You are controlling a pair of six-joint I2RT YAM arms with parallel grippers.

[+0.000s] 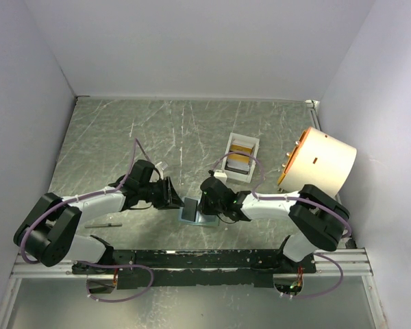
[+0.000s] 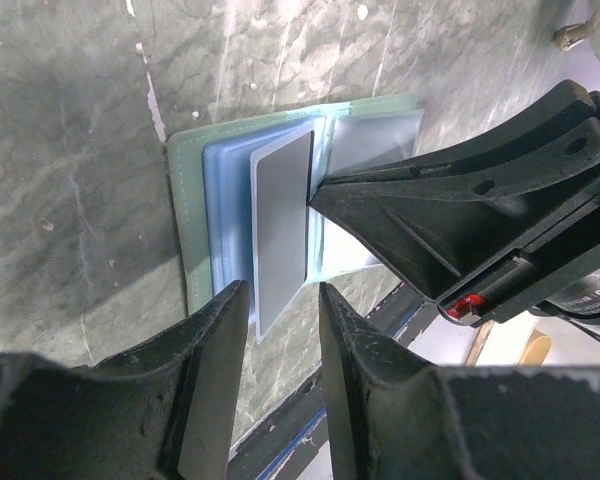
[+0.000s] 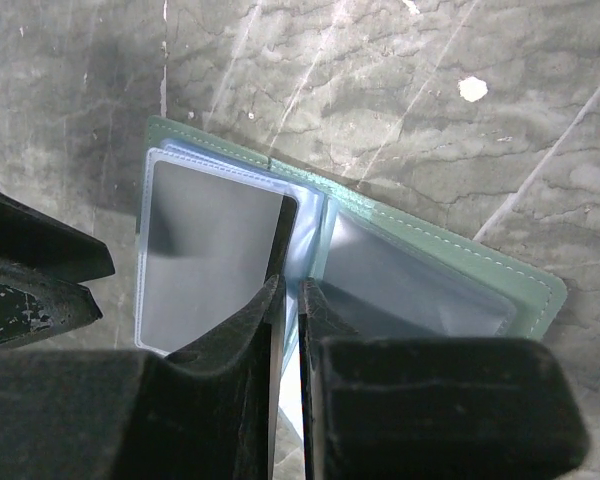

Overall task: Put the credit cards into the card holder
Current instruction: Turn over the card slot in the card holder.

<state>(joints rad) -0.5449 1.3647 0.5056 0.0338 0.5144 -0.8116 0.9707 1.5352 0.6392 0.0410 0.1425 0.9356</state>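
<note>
The sage-green card holder (image 1: pixel 207 220) (image 2: pixel 188 215) (image 3: pixel 480 265) lies open on the table between both grippers. One pale blue sleeve leaf stands up with a dark grey card (image 2: pixel 280 225) (image 3: pixel 210 255) in it. My right gripper (image 3: pixel 292 285) (image 1: pixel 204 202) has its jaws almost together, pinching that leaf's inner edge. My left gripper (image 2: pixel 283 295) (image 1: pixel 172 195) is open, its fingers astride the leaf's near end without touching it. More credit cards, gold (image 1: pixel 243 146) and dark (image 1: pixel 238 164), lie in the white tray.
The white tray (image 1: pixel 251 140) sits behind the right arm. A large cream cylinder (image 1: pixel 322 161) lies at the right wall. A thin silvery stick (image 1: pixel 103 224) lies by the left arm. A black rail (image 1: pixel 226 259) runs along the near edge.
</note>
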